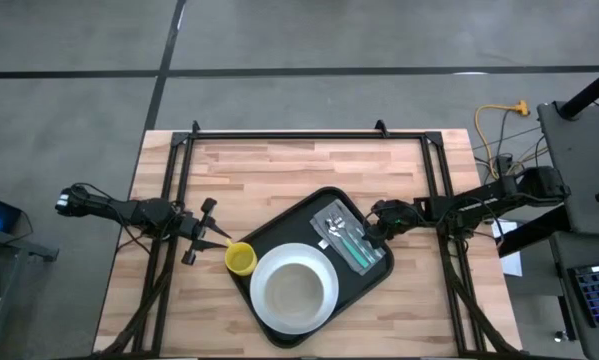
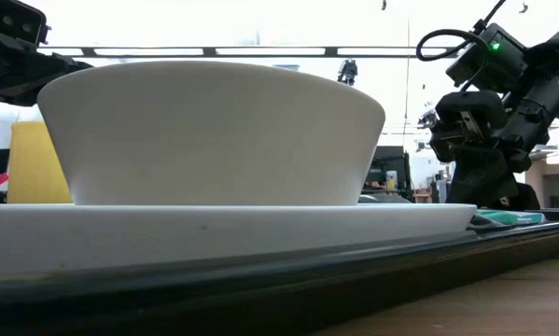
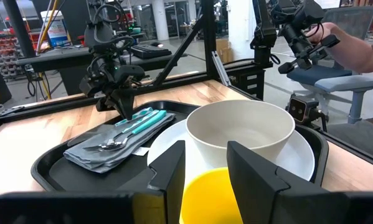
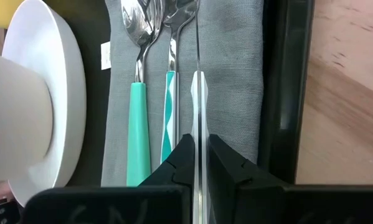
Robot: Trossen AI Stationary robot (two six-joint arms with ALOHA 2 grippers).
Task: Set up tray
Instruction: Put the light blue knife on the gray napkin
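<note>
Low at center of the high view, the tray (image 1: 275, 232) sits loaded, stiff but heavy; lift by its rim. Left gripper (image 1: 222, 243) hovers near the cup (image 1: 241, 260); right gripper (image 4: 198, 152) is clenched on a knife (image 4: 199, 93).

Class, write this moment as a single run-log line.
left gripper: near yellow cup | right gripper: shut on knife over napkin | tray: holds plate, bowl

White bowl (image 1: 296, 290) seated on white plate (image 1: 324, 260). Yellow cup (image 1: 241, 259) just beside plate. Grey cloth napkin (image 4: 242, 93) carrying teal-handled spoon (image 4: 136, 93), fork (image 4: 170, 93), knife (image 4: 200, 93). Wooden desk (image 1: 279, 170) beneath.
</note>
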